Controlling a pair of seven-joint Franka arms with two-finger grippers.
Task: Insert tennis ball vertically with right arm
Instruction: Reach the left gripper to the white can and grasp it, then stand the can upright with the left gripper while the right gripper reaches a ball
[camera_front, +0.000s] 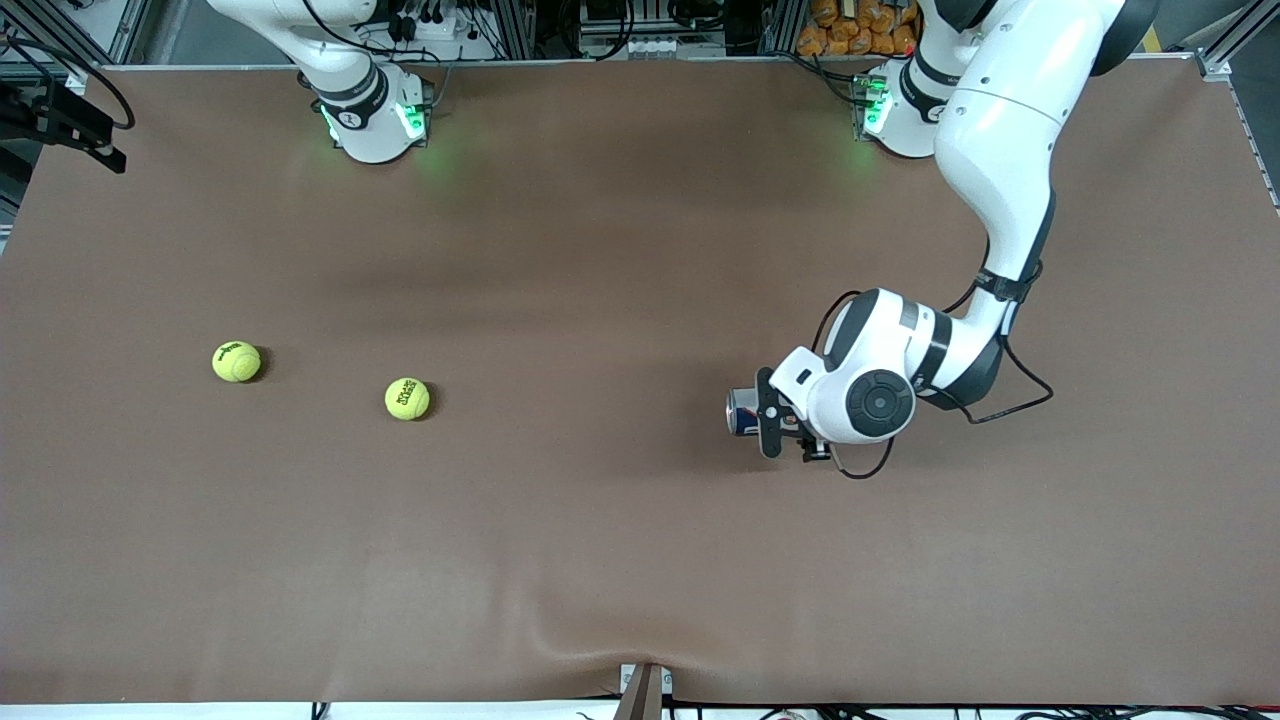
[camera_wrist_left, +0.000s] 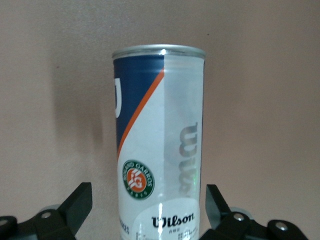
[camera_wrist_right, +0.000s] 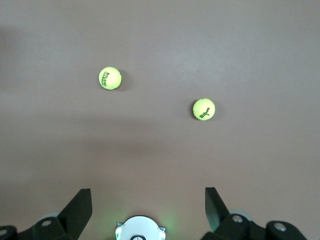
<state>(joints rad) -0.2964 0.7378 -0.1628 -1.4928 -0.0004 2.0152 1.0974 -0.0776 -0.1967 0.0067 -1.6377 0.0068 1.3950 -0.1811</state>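
Two yellow tennis balls lie on the brown table (camera_front: 600, 250) toward the right arm's end. One (camera_front: 237, 361) is nearest that end and the other (camera_front: 407, 398) is more central; both show in the right wrist view (camera_wrist_right: 204, 109) (camera_wrist_right: 109, 78). A white, blue and orange Wilson ball can (camera_front: 742, 412) lies on its side, silver rim toward the right arm's end. My left gripper (camera_front: 766, 412) is open, its fingers either side of the can (camera_wrist_left: 160, 125) near its base, with gaps. My right gripper (camera_wrist_right: 148, 192) is open and empty, high beside its own base (camera_wrist_right: 139, 231), partly out of the front view.
The right arm's base (camera_front: 372, 115) and the left arm's base (camera_front: 900, 110) stand along the table's edge farthest from the front camera. The left arm's cable (camera_front: 1020, 390) loops beside its wrist. A small bracket (camera_front: 645, 690) sits at the nearest table edge.
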